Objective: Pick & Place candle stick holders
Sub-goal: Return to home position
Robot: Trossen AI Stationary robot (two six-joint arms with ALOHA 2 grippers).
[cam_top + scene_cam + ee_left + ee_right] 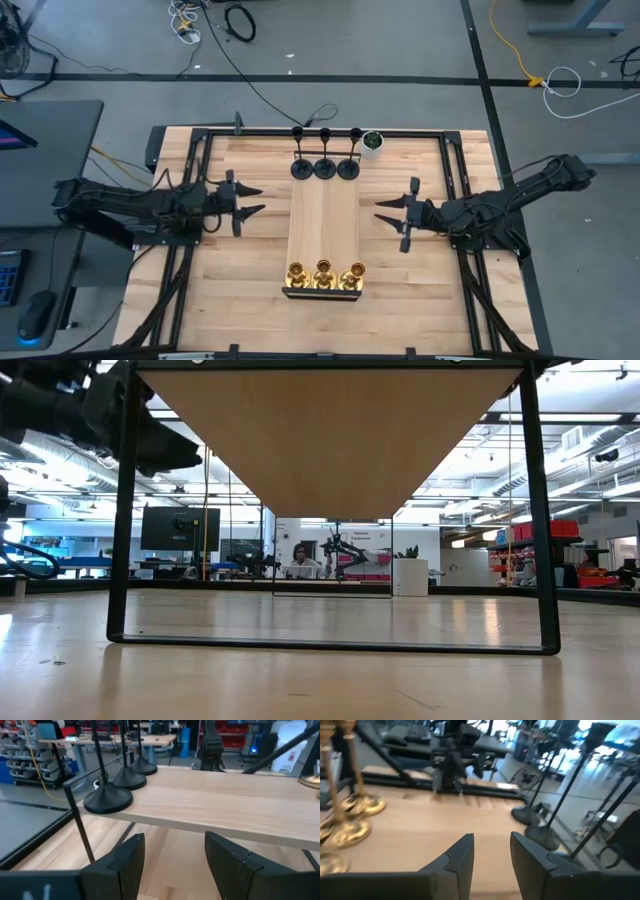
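Seemingly all was done: matte black candle stick holders (324, 168) and shiny brass-gold holders (323, 276) lined the pale wooden shelf (323, 225); left gripper (262, 200) and right gripper (380, 211) gaped empty.

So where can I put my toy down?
The shelf is bare in the middle, between the black holders and gold holders. The table beside the gold ones is bare too. Both shelf ends are crowded; the left fingers and right fingers flank its sides.
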